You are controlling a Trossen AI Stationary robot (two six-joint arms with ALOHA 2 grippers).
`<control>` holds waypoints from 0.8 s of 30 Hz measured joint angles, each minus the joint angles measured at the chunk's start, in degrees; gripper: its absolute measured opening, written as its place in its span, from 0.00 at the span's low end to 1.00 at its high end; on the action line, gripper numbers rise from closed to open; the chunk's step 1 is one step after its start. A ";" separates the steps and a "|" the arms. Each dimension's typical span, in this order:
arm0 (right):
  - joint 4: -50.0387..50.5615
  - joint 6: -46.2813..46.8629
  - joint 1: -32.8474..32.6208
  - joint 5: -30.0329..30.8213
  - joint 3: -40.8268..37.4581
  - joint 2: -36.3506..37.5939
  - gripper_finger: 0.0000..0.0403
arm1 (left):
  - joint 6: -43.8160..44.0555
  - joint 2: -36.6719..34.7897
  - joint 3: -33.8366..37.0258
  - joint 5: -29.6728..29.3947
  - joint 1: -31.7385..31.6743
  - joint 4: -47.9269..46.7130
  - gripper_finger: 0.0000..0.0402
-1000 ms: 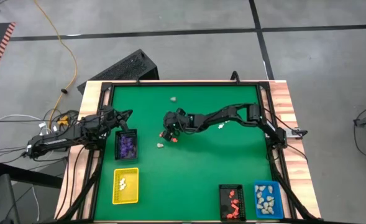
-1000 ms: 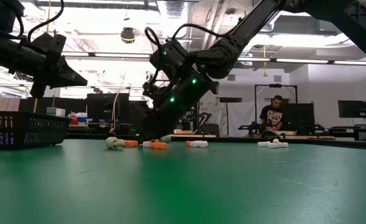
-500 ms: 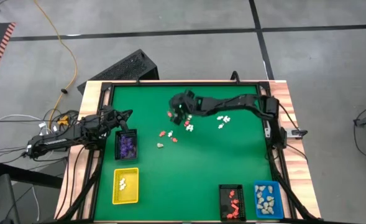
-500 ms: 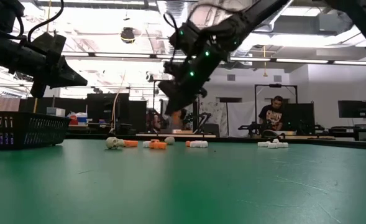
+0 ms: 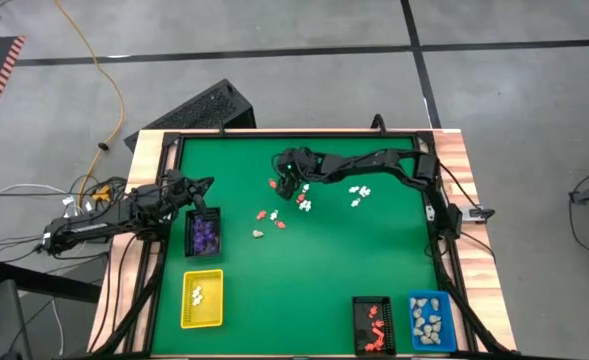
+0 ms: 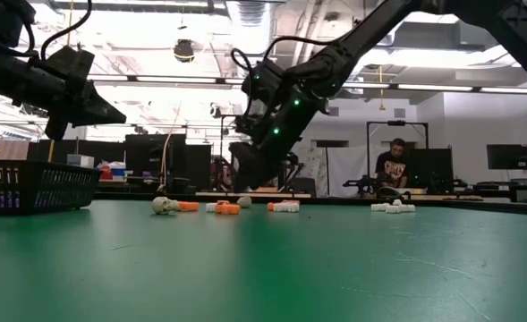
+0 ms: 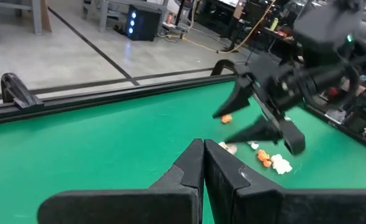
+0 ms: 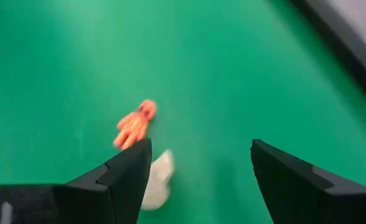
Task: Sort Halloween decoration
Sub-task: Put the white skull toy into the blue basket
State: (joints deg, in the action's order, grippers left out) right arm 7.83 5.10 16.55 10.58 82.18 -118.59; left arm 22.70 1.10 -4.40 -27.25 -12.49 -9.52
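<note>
While most of the tiny Halloween figurines are already in little trays, a few lie loose on the flat green table top (image 5: 314, 270). One tiny orange figurine (image 8: 135, 124) lies flat on the green, and a small cream-white figurine (image 8: 158, 180) lies just beside it. Both sit right in front of the right gripper (image 5: 287, 183), whose two dark fingers (image 8: 130, 171) are spread wide apart with nothing between them. That gripper hangs over the far middle of the table, close above the loose pieces.

More small orange and white pieces (image 5: 270, 215) are scattered near the middle, and a few white ones (image 5: 357, 192) lie a little to the right of them.

Purple pieces fill the black mesh tray (image 5: 204, 234) at the left side. White ones sit in the yellow tray (image 5: 202, 299) near the front left. Orange-red ones are in another black tray (image 5: 374, 325) at the front right, next to a blue tray (image 5: 430, 321) with cream-beige pieces.

The left gripper (image 5: 202, 186) waits above the left edge, by the purple tray, with its fingers (image 7: 202, 165) pressed tight together and nothing in them.

The table has a pale wooden rim (image 5: 134, 235) and stands on a grey floor (image 5: 274, 40). Far behind, a person (image 6: 391, 167) sits in a big room with bright ceiling lights (image 6: 156, 80).
</note>
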 joint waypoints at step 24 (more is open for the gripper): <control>0.30 3.54 -1.42 -0.05 0.27 -5.29 0.52 | 0.37 0.11 0.02 0.00 0.04 -0.02 0.00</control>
State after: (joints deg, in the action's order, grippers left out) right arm 8.13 8.64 15.14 10.52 82.46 -123.87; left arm 23.07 1.21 -4.38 -27.24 -12.45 -9.54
